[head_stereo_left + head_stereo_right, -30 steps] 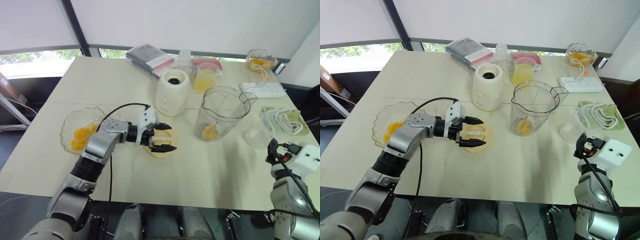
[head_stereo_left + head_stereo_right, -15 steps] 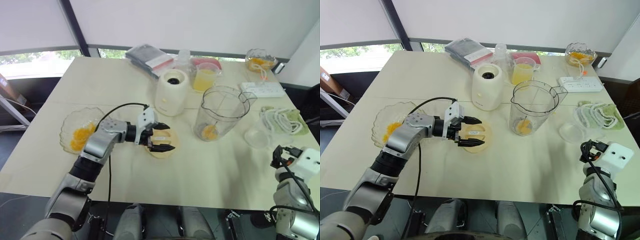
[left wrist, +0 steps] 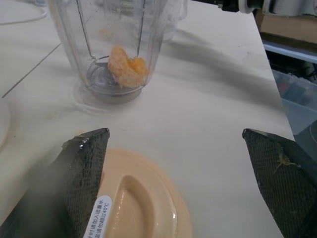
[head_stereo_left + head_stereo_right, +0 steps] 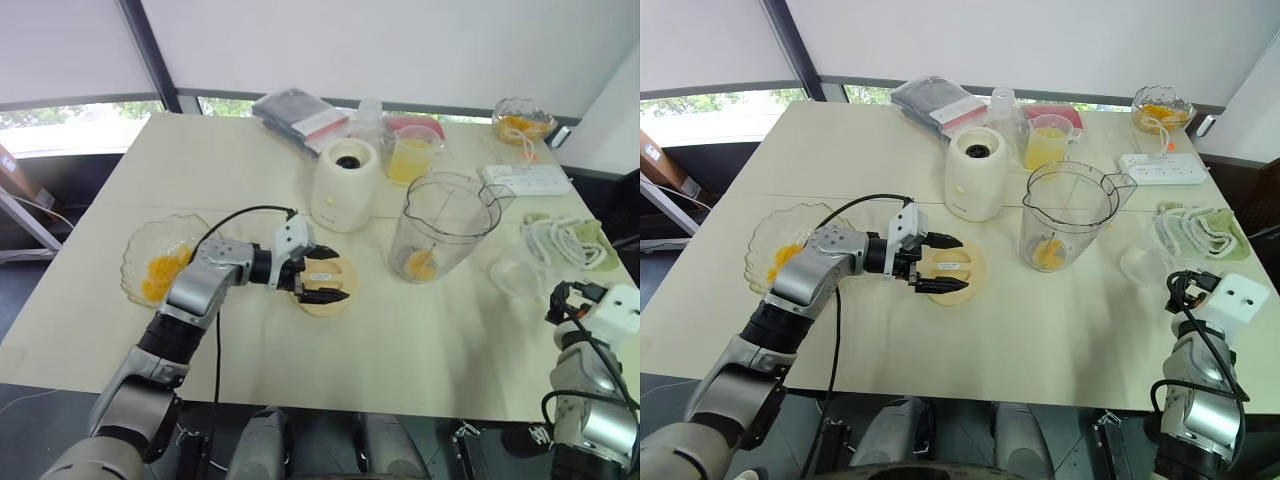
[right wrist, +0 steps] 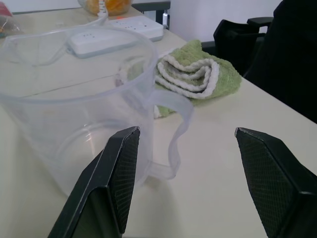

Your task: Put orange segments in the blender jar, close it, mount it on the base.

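1. The blender jar [image 4: 441,226] stands upright right of centre in the head view, lidless, with orange segments [image 3: 127,68] lying on the dark blade at its bottom.
2. More orange segments fill the glass dish [image 4: 160,262] at the left of the frame, beside my left forearm.
3. The base [image 4: 346,185] sits just up and left of the jar, near it but apart, dark socket facing up.
4. A round cream lid [image 4: 327,285] lies flat on the table [image 4: 400,340] at centre frame, left of the jar (a white label shows on it in the left wrist view).
5. My left gripper [image 4: 324,274] hangs at the lid with its two black fingers spread wide, both above the lid; they do not touch it.
6. My right gripper [image 5: 198,183] is at the lower right edge of the head view, fingers apart and holding nothing; in its wrist view a small clear handled cup [image 5: 79,106] lies just ahead of them.
7. Beyond that cup lies a folded green-and-white towel [image 5: 195,74], and further back a white power strip [image 4: 525,178].
8. At the top of the frame stand a cup of yellow juice [image 4: 410,157], a glass bowl of fruit [image 4: 521,120] in the upper right, and a dark packet [image 4: 300,117].
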{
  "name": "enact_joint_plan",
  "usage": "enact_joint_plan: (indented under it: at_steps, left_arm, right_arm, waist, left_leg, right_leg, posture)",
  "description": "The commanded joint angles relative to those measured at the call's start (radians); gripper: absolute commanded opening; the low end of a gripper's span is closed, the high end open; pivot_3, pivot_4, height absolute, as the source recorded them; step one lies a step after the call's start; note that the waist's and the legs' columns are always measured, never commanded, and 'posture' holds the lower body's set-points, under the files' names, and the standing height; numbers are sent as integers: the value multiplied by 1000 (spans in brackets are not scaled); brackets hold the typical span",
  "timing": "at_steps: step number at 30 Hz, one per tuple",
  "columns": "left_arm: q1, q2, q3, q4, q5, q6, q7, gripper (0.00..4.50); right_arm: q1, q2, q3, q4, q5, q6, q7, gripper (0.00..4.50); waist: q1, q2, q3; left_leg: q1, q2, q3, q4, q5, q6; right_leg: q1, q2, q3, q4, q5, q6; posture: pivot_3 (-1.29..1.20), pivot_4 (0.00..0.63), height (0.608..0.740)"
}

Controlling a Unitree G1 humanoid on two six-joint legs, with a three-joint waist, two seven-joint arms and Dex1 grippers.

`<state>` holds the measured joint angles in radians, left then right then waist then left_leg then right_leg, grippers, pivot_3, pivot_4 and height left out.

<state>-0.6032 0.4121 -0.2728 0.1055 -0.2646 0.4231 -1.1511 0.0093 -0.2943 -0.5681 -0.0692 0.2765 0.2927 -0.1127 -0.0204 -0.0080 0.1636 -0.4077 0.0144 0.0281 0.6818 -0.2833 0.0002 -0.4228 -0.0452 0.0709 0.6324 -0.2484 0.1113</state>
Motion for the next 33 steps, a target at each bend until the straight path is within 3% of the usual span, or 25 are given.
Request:
enact_joint_plan:
  at_steps: [1,33]
  left_arm:
    - [-17,6,9,-36,-2,-15,2,4500]
    - [-5,14,6,-68,-8,0,16,4500]
  right_arm:
    - [-19,-21,-23,9,-15,-37,-7,3171]
    - [-163,-123,-21,318,-45,-167,-17,3171]
  waist:
    - [0,0,0]
    - [-1,0,0]
  left_leg:
    - [0,0,0,0,0,0]
    - [0,0,0,0,0,0]
  right_leg:
    - [0,0,0,0,0,0]
    - [0,0,0,0,0,0]
  posture:
    - [0,150,740]
    - [0,150,740]
